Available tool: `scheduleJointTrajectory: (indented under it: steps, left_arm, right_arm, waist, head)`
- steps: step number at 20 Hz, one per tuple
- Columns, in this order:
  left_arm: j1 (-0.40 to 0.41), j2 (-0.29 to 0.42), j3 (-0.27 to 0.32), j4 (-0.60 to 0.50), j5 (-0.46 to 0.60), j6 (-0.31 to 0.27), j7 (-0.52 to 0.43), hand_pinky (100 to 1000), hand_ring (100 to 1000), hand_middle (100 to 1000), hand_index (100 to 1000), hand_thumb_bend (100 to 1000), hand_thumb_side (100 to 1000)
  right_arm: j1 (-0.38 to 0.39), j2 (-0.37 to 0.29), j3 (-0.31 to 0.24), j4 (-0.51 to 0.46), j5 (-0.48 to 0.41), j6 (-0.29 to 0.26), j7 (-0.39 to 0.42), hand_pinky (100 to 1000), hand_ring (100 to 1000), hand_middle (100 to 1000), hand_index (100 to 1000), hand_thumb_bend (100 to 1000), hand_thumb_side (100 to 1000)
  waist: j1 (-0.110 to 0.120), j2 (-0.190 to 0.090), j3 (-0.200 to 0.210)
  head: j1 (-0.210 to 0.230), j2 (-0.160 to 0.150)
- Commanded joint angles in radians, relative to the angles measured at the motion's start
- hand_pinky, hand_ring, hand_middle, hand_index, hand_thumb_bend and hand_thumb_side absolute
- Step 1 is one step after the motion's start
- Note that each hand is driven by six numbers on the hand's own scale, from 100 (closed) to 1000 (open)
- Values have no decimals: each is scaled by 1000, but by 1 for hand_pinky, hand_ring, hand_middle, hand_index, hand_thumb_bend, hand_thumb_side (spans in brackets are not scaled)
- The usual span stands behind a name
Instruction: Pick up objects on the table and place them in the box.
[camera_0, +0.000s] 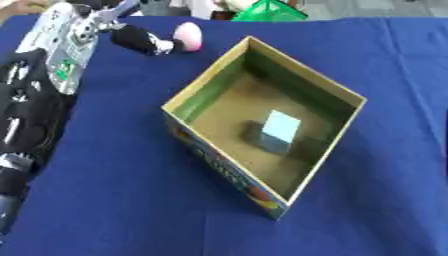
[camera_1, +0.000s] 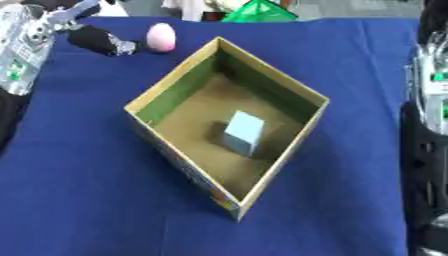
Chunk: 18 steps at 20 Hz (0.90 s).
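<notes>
Left eye view showed an open cardboard box (camera_0: 325, 152) standing corner-on to the camera on a table covered with a dark blue cloth (camera_0: 114, 200). Its inner walls were green below a tan band along the rim, and a strip of coloured print ran along the outer wall nearest the camera. Inside, a pale blue cube (camera_0: 280, 130) sat on the box floor, roughly in the middle and apart from all four walls, with its shadow falling to the left.

At the far left of the table lay a pink egg-shaped object (camera_0: 188, 36), outside the box and near its far corner but clearly apart from it. The left hand (camera_0: 140, 40) reached in from the upper left on a black and silver arm. Its dark fingers (camera_0: 162, 46) stretched out towards the pink object, and their tips were just beside it or touching it; which of the two could not be told. The fingers looked extended rather than curled, and nothing was held in them.

The right eye view showed the right arm (camera_1: 429, 125) running down the right edge of the picture, black with silver parts. The right hand itself was out of sight in both views. Something bright green (camera_0: 271, 11) showed beyond the far edge of the table.
</notes>
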Motion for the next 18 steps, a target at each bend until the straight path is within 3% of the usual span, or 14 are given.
scheduleJointTrajectory:
  steps: [1,11,16,18]
  left_arm:
    - [-41,15,22,25,-17,-1,25,725,841,816,920,594,627]
    - [-110,25,54,127,-86,16,51,734,861,855,926,570,610]
    - [-123,22,75,169,-86,11,34,731,851,844,920,511,382]
    - [-122,19,80,176,-60,1,18,726,843,838,913,491,331]
  right_arm:
    - [-26,-32,5,-3,-3,-7,5,765,904,573,817,615,1000]
    - [-45,-36,15,11,-11,-13,21,765,905,571,816,621,1000]
    - [-53,-37,19,18,-14,-15,26,765,906,571,817,624,1000]
    - [-55,-37,20,19,-15,-16,27,765,906,570,817,625,1000]
  waist:
    - [1,-15,-7]
    - [6,11,-27]
    - [7,21,-37]
    - [7,24,-40]
  head:
    - [14,-23]
    - [40,-53]
    - [54,-61]
    - [59,-66]
